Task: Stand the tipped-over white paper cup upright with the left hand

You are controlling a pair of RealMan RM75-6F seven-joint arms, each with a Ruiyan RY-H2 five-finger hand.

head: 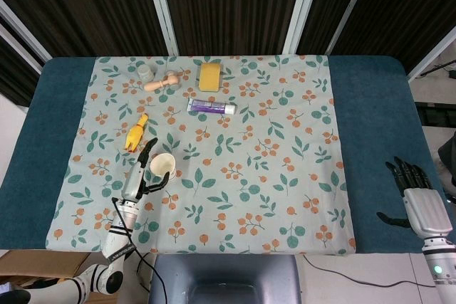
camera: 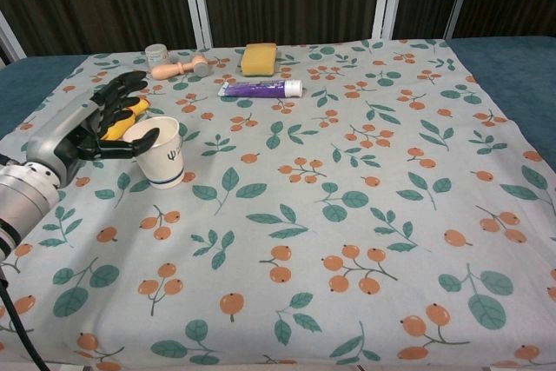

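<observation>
1. White paper cup (camera: 162,152) is standing on its base on the floral cloth (camera: 347,215), mouth up, as the chest view shows; the head view is looking down into the open rim. Reading this as the righting itself being done.

2. Left hand (camera: 91,123) is sitting just beside the cup, on the side away from the table's middle. Fingers (camera: 122,86) are spread and arching over toward the rim; the thumb (camera: 130,144) is reaching along the near wall. Whether any tip is actually touching the paper, I cannot tell. It is looking more like a loose cage than a firm grip.

3. Yellow rubber-duck-like toy (head: 139,133) is lying just beyond the fingertips, partly hidden behind them in the chest view.

4. Further past the fingers: wooden-handled tool (camera: 178,67) and small jar (camera: 156,52), then yellow sponge (camera: 259,58) and purple tube (camera: 259,88), all well apart from the cup.

5. Right hand (head: 417,190) is hanging above the right-hand edge of the table, fingers apart, holding nothing, well away from everything.

6. Judgement on what is left: only drawing the left hand clear without knocking the light cup over; a dragging thumb looks the main risk.
</observation>
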